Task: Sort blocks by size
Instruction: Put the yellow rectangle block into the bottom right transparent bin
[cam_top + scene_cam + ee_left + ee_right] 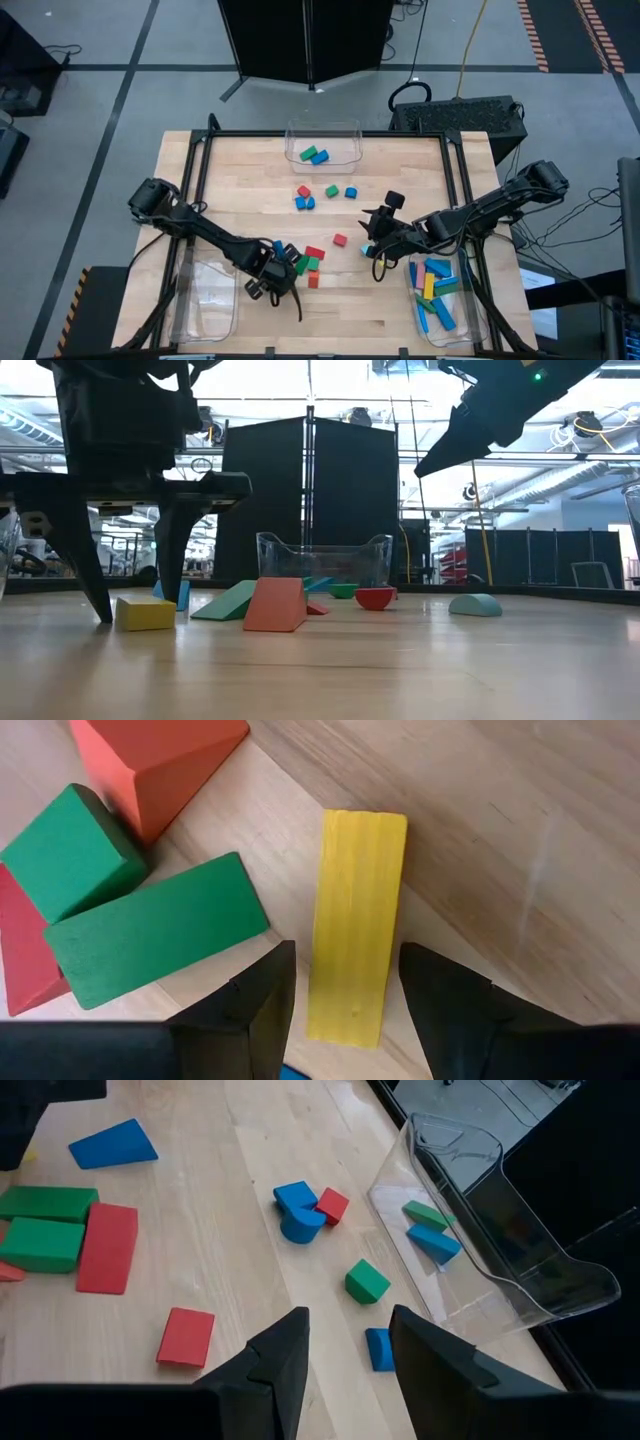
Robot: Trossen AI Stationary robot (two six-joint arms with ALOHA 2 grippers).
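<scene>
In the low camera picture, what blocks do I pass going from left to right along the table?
Yellow block → green wedge → orange block → red half-round block → pale teal dome block.

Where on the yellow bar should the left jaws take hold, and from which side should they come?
Grip the yellow bar across its narrow width, on the two long sides, coming straight down from above. It lies flat on the wood, its long sides are free of the green block, and the open left gripper already straddles one end; a hold nearer the middle would likely balance better.
</scene>
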